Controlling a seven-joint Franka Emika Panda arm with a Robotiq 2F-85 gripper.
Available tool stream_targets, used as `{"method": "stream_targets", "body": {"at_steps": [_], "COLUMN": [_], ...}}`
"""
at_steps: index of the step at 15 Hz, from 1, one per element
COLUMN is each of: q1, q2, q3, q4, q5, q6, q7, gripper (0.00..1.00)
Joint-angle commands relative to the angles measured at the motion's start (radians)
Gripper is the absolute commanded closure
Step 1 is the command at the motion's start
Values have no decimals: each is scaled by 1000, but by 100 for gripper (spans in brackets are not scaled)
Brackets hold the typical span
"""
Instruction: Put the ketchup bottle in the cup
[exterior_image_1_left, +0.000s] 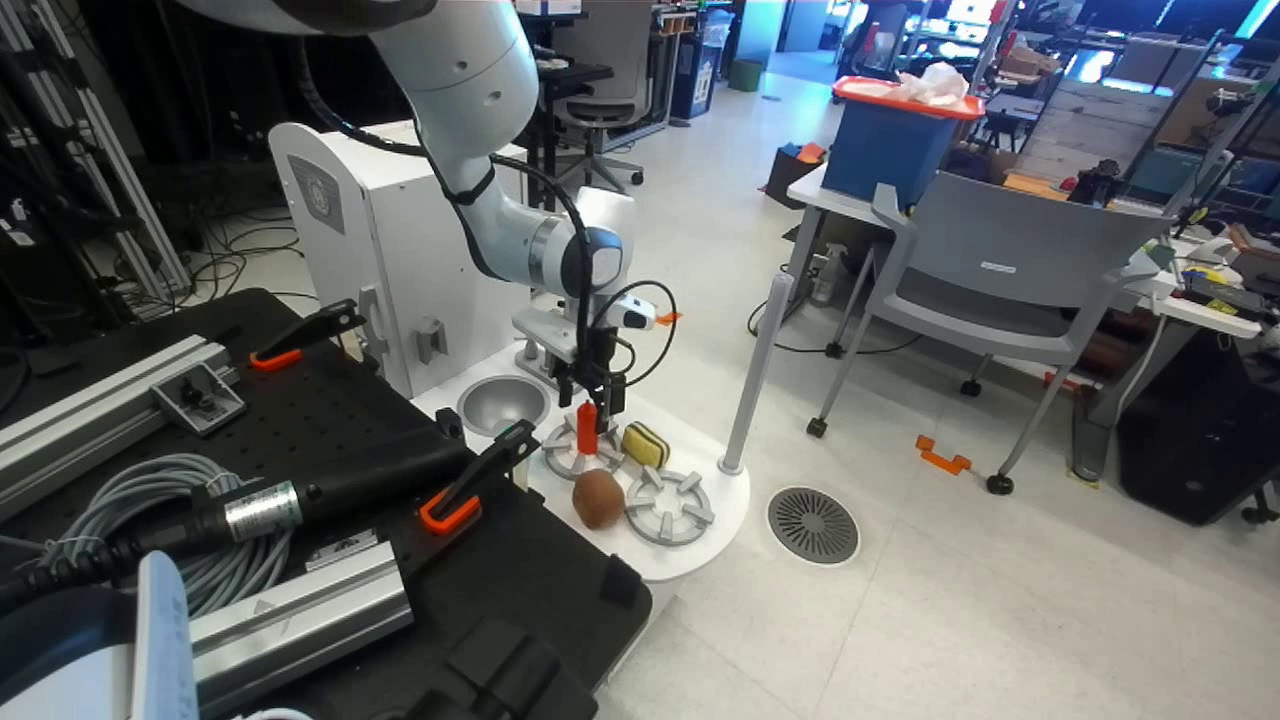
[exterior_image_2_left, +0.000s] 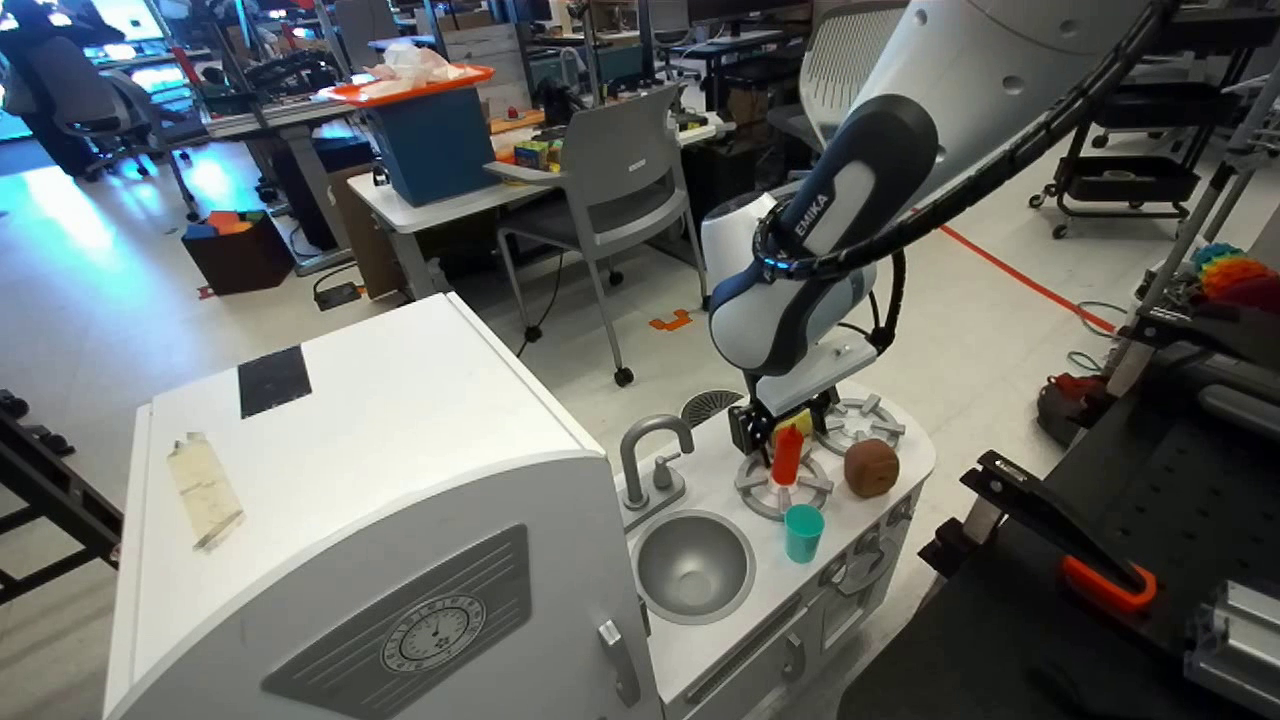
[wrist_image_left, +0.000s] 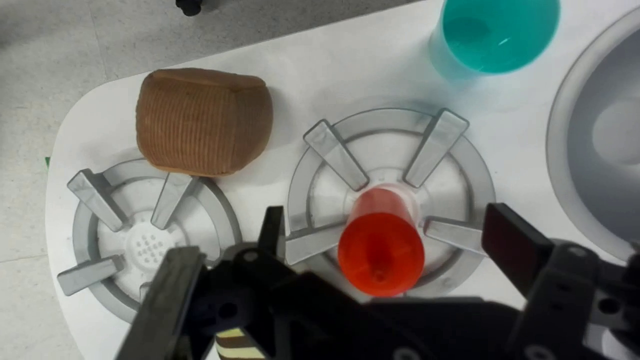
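Jaws wide apart, the gripper (wrist_image_left: 386, 227) hovers right at the ketchup bottle (wrist_image_left: 381, 255), upright on the burner (wrist_image_left: 390, 120) nearer the sink (wrist_image_left: 558, 135), and there's the teal cup (exterior_image_2_left: 803, 538), just inside the front edge of the counter (wrist_image_left: 345, 70), the brown block (wrist_image_left: 200, 122) closer to the rounded corner!

Arm (exterior_image_1_left: 470, 90): slanted down from the top of both exterior views, its pale links bent at the joints.
Lettered link (exterior_image_2_left: 840, 200): marked "EMIKA" and held aslant in an exterior view.
Wrist (exterior_image_1_left: 605, 240): carried at the low end of the arm.
Gripper (wrist_image_left: 391, 240): pointed downward beneath the wrist, its jaws spread wide.
Fingers (wrist_image_left: 515, 245): held well apart in the wrist view, one shown toward each side, a gap left between them.
Linkage (wrist_image_left: 435, 325): spread black across the lower part of the wrist view, partly blurred.
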Motion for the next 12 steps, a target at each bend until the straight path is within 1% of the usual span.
{"method": "stream_targets", "body": {"at_steps": [1,2,3,5,8,9,10,11,12], "q1": [34,39,43,52,64,71,79,83,86], "q2": [65,73,79,82,54,39,20,-10,-48], "q3": [-39,-43,-47,-58,-61,-63,-68,-68,-62], "q4": [90,97,103,100,63,45,20,-20,-73], "q5": [-17,-18,-20,-21,-16,-14,-14,-14,-13], "q6": [-6,-4,-2,4,1,3,7,23,38], "q7": [30,32,32,31,34,42,48,44,30], "gripper": [28,34,44,58,81,86,87,89,89]}}
